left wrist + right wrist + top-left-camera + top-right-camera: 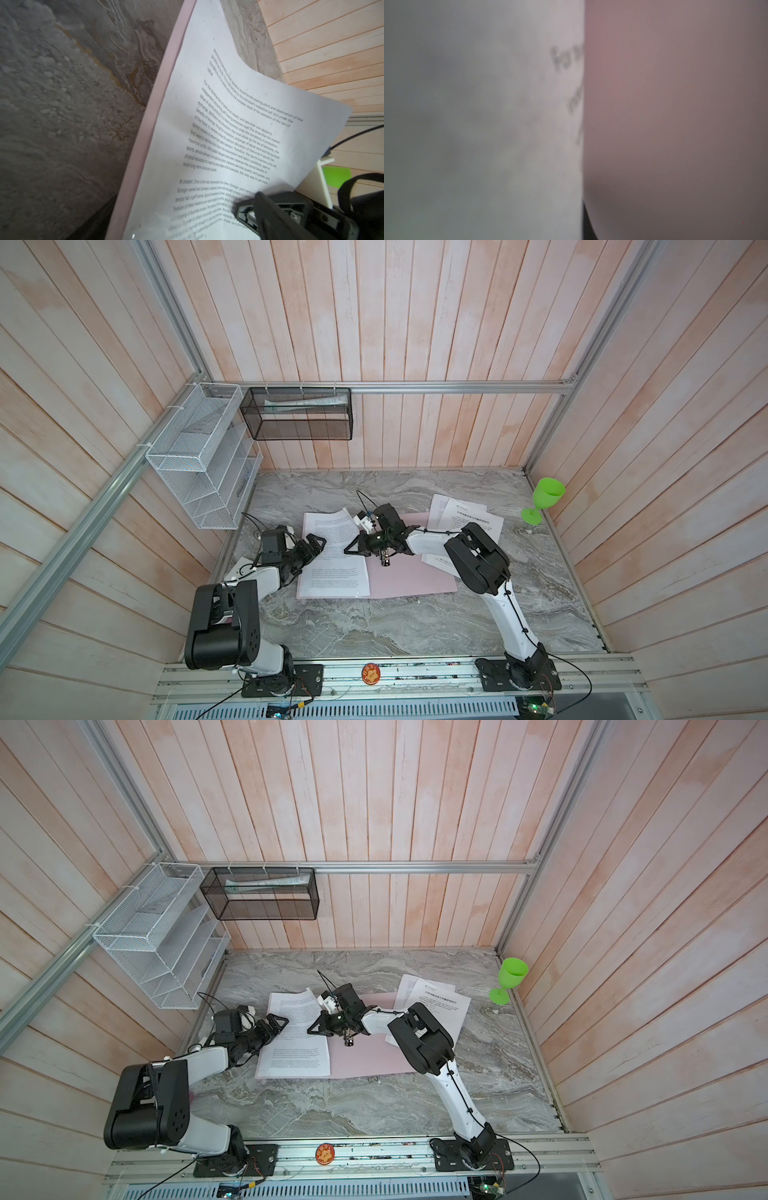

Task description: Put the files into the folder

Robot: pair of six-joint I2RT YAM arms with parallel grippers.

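Left fingers [315, 543]: spread wide and holding nothing, just at the left edge of the sheet on the folder.
Right fingers [353, 548]: shut on the right edge of the sheet on the folder. The tip appears to pinch that sheet near the folder's middle. My right wrist view is only a blur of white paper against pink.
Filed sheet [332, 572]: white printed paper, lying on the folder's left half with its far corner curled up.
Folder [415, 576]: thin, pale pink, lying open and flat on the grey marble tabletop [374, 626], right half bare.
Remaining files [461, 514]: loose white printed sheets fanned at the folder's far right corner, partly under my right arm.
Handling: I judge the paper light, limp and slippery sheet on sheet. I would pinch a free corner or overhanging edge gently, since it creases easily.
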